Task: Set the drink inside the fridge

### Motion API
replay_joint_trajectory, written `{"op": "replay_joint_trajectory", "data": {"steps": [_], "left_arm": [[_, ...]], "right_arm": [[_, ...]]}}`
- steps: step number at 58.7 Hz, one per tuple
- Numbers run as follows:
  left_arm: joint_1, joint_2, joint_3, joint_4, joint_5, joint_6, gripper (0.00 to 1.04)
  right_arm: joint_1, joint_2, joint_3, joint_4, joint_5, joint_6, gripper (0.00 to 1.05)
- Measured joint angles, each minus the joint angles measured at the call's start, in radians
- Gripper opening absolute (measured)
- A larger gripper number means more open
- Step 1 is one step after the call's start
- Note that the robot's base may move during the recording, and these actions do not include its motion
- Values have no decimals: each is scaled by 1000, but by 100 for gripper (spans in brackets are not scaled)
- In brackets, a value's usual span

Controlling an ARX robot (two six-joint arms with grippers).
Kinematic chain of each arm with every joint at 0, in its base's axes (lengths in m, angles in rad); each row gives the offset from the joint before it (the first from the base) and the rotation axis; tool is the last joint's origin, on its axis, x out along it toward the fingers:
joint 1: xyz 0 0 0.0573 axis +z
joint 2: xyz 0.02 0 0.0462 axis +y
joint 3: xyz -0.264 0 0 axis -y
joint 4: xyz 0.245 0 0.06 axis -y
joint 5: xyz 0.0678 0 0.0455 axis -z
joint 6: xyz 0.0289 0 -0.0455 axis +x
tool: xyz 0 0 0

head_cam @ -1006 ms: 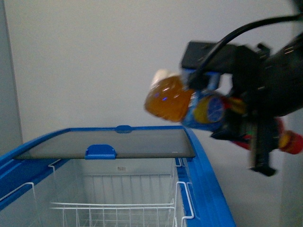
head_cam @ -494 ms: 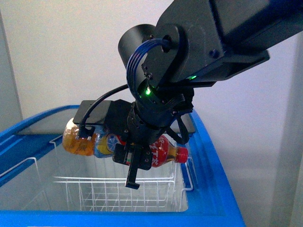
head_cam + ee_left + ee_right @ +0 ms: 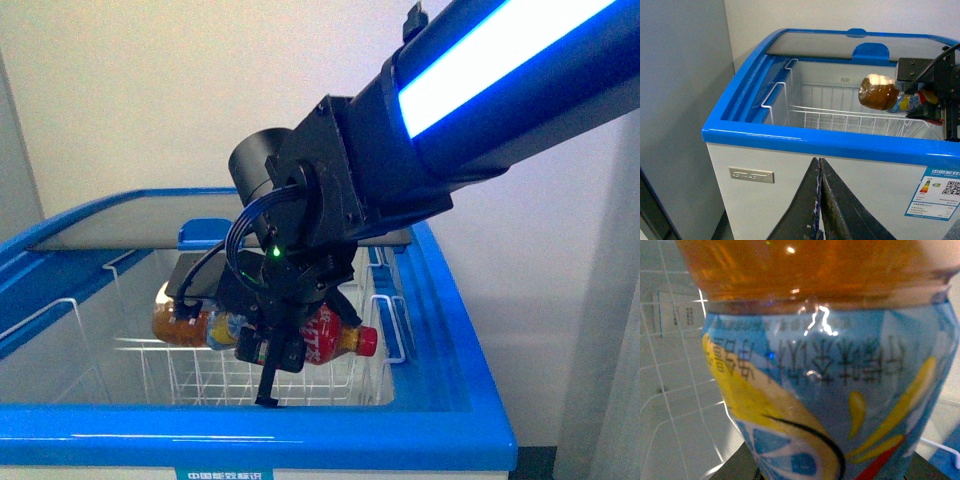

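Orange drink (image 3: pixel 182 322) lies sideways, clamped in the right gripper (image 3: pixel 272 350), over the open fridge (image 3: pixel 250 435), above a white wire basket (image 3: pixel 330 378); left gripper (image 3: pixel 819 210), fingers pressed together and empty, faces the fridge's front

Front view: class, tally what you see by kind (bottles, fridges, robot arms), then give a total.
Bottle: 1
Fridge: 1
Arm: 1
Total: 3

On fridge (image 3: pixel 805 142) front, energy sticker (image 3: pixel 940 193): "中国能效标识"; drink (image 3: pixel 830 390) label characters unreadable
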Motion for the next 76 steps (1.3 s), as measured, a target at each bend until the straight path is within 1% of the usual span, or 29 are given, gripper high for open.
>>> {"op": "replay_joint_trajectory", "data": {"steps": [22, 36, 37, 40, 43, 45, 47, 51, 52, 53, 55, 58, 62, 65, 67, 70, 72, 73, 76], "left_arm": [[0, 0, 0, -1, 0, 0, 3], [0, 0, 0, -1, 0, 0, 3], [0, 0, 0, -1, 0, 0, 3], [0, 0, 0, -1, 0, 0, 3], [0, 0, 0, -1, 0, 0, 3], [0, 0, 0, -1, 0, 0, 3], [0, 0, 0, -1, 0, 0, 3], [0, 0, 0, -1, 0, 0, 3], [0, 0, 0, -1, 0, 1, 3], [0, 0, 0, -1, 0, 0, 3], [0, 0, 0, -1, 0, 1, 3], [0, 0, 0, -1, 1, 1, 3], [0, 0, 0, -1, 0, 1, 3], [0, 0, 0, -1, 0, 0, 3], [0, 0, 0, -1, 0, 0, 3], [0, 0, 0, -1, 0, 1, 3], [0, 0, 0, -1, 0, 1, 3], [0, 0, 0, -1, 0, 1, 3], [0, 0, 0, -1, 0, 1, 3]], "right_arm": [[3, 78, 24, 86, 10, 16, 36], [10, 151, 23, 116, 21, 29, 36], [11, 151, 23, 118, 23, 27, 37], [13, 149, 23, 128, 16, 31, 50], [15, 140, 21, 129, 5, 32, 61], [15, 130, 14, 138, 0, 35, 66], [15, 107, -8, 161, -16, 47, 75], [15, 65, -32, 185, -30, 78, 85], [15, 48, -42, 196, -27, 94, 88], [12, 16, -61, 206, -49, 124, 93], [10, -34, -91, 213, -90, 166, 99], [13, -126, -148, 235, -141, 232, 97], [13, -243, -217, 248, -199, 339, 97], [0, -325, -272, 260, -251, 454, 97], [-16, -382, -316, 289, -264, 534, 97], [-46, -451, -370, 325, -233, 631, 97], [-71, -498, -402, 333, -179, 689, 97], [-78, -510, -410, 334, -161, 696, 97], [-122, -586, -471, 347, -47, 777, 97]]}}
